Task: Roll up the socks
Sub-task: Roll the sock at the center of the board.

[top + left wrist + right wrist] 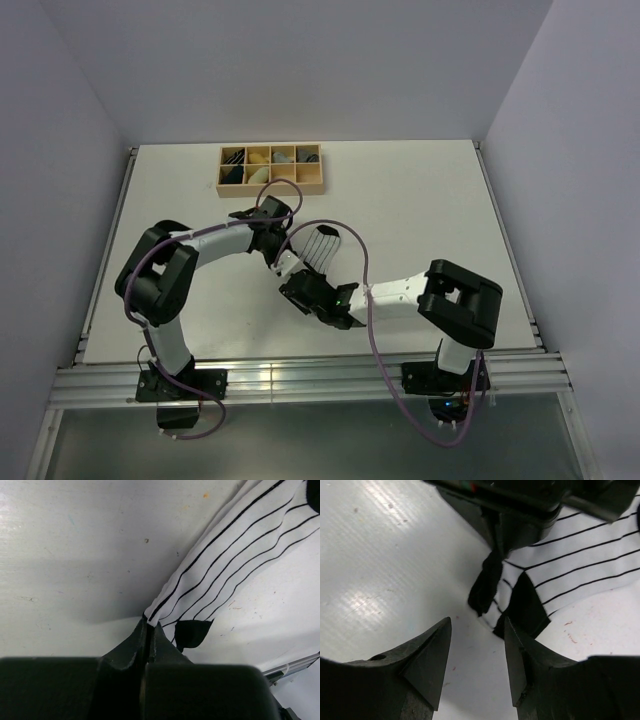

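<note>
My left gripper is clamped on the edge of the white striped sock, which lies flat on the table, my right gripper hovers open beside its black end, and no roll looks started yet.

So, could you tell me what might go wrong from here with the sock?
The left gripper pinches only a thin edge of the striped sock, so the cloth may slip free when rolled. The open right gripper sits close to the left one at the sock's black end; moving in, the two could collide.
</note>
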Available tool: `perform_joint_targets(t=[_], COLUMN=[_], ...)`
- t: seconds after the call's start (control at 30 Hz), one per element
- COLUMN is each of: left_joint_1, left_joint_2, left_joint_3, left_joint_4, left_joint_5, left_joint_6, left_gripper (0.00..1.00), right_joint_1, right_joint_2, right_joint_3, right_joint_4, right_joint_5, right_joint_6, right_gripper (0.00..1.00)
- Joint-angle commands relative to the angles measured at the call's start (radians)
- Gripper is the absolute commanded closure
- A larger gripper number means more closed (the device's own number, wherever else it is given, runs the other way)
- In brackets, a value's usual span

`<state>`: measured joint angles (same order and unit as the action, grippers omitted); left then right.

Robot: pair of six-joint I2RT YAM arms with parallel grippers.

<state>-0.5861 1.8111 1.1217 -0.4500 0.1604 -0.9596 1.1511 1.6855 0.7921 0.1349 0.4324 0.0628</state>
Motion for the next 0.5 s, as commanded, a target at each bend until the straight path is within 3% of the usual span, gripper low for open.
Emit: perform_joint_targets(t=[0.0, 0.47], left_joint_1=[-0.003, -0.003], left_joint_2=[0.008, 0.016], left_joint_3=[0.032, 0.039], left_joint_4=[-0.013, -0.019], left_joint_5=[0.011, 0.021], left_joint_6=[0.021, 0.033], left_gripper=[0.99, 1.0], right_joint_1=[0.007, 0.016], right_joint_2=[0.028, 0.109], right_joint_3=[0.058, 0.062], right_joint_4=[0.058, 0.088], right_joint_5=[0.111, 0.106], right_joint_6=[-0.05, -0.126], right_gripper=[0.46, 0.51])
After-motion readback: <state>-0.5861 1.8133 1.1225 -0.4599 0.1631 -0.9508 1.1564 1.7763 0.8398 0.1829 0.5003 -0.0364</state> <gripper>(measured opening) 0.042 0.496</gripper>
